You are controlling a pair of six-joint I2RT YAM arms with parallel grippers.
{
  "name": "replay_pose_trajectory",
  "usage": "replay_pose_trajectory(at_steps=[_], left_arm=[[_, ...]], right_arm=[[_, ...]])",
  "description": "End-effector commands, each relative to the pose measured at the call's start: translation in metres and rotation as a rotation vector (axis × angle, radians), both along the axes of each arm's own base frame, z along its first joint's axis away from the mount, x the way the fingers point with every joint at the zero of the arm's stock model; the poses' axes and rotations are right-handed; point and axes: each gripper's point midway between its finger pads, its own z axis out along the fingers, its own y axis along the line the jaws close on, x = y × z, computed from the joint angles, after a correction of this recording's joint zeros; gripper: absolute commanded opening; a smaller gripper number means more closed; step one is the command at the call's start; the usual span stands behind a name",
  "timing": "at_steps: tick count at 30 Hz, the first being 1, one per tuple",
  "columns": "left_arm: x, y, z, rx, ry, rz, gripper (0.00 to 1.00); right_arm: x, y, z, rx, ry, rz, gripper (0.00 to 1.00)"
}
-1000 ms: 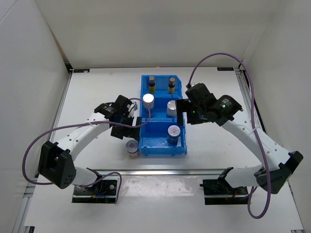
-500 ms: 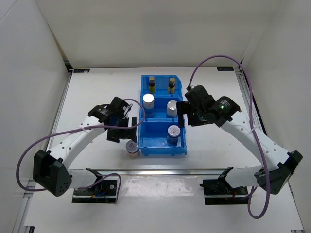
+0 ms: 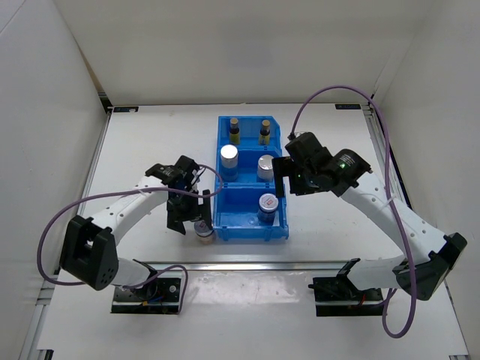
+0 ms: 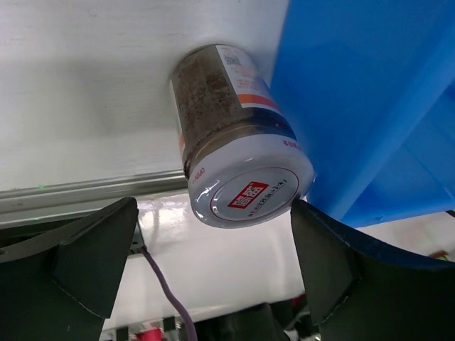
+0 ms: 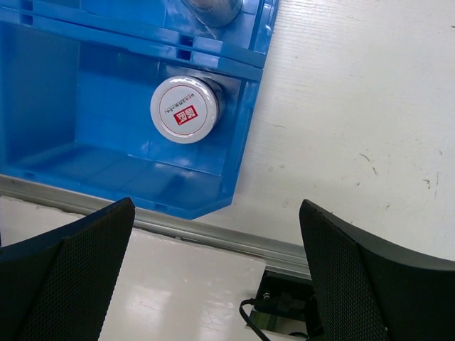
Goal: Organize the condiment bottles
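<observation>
Top view, loose jar (image 3: 202,227): standing upright on the worktop (image 3: 142,142) close to its near edge, just outside the near-left corner of the blue bin (image 3: 251,231).
Top view, left claw (image 3: 189,217): hanging over that jar with jaws spread wide, gripping nothing; by far the nearer arm.
Top view, right claw (image 3: 280,178): hovering wide open at the bin's right wall, holding nothing, well apart from the loose jar.
Top view, rest of the set: brown bottles (image 3: 234,129) sitting in the far compartment, shakers (image 3: 229,156) in the middle one, binned jar (image 3: 268,202) alone in the near one.
Left wrist view, jar against claw: lying straight below, lid facing up between the two fingers (image 4: 85,263), long axis running away from the claw down to the worktop.
Left wrist view, jar against bin: sitting tight beside the blue wall; touching or not, impossible to tell.
Left wrist view, coming move: probably calling for a sideways shift, with little room for the bin-side finger.
Right wrist view: looking down on the binned jar at the far-right corner of its compartment; jaws gaping, nothing between them.
</observation>
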Motion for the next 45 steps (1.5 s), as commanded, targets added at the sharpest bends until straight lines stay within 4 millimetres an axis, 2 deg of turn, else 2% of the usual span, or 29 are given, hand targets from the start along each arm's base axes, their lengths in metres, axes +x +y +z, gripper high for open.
replay_pose_trajectory(at_steps=[1, 12, 20, 28, 33, 39, 45], left_arm=[[-0.003, 0.012, -0.015, 0.041, 0.060, 0.065, 0.99], [0.015, 0.035, -0.018, 0.099, 0.038, 0.174, 0.99], [0.028, 0.044, -0.028, 0.169, 0.039, 0.178, 0.99], [0.049, 0.063, -0.029, 0.214, 0.011, 0.203, 0.99], [0.054, 0.071, -0.029, 0.215, 0.012, 0.217, 0.99], [0.061, 0.069, -0.016, 0.184, -0.037, 0.231, 0.99], [0.062, 0.057, 0.002, 0.109, -0.087, 0.219, 0.99]], right_arm=[[0.002, -0.003, 0.010, 0.017, -0.044, -0.010, 1.00], [0.003, -0.007, 0.013, 0.012, -0.062, -0.021, 1.00], [0.001, -0.011, 0.011, -0.005, -0.063, -0.018, 1.00], [0.002, -0.013, 0.011, -0.010, -0.068, -0.023, 1.00], [0.001, -0.014, 0.014, -0.009, -0.076, -0.016, 1.00], [0.002, -0.015, 0.014, -0.014, -0.082, -0.021, 1.00], [0.004, -0.013, 0.009, -0.027, -0.069, -0.020, 1.00]])
